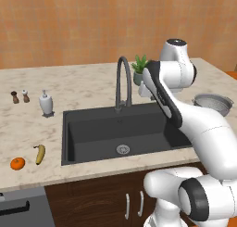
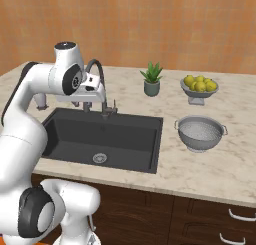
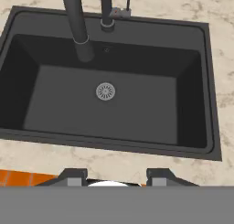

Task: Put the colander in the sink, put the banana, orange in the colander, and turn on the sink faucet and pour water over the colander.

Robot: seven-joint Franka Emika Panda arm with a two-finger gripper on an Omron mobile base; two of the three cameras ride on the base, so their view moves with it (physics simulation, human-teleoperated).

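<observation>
Right base view: colander sits on the counter at 3 o'clock of the empty sink, by the fruit bowl. Gripper hangs over the basin w/ jaws part open, holding nothing. Best approach: swing right, drop onto the near rim, pinch it squarely, lift level. Banana & orange wait at 9 o'clock.

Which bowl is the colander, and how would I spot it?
Find the black sink in the counter, then look along the counter on the far side from the soap dispenser. The colander sits there, nearer the front edge than the footed fruit bowl. It is silvery, dotted with tiny holes, and holds nothing.
</observation>
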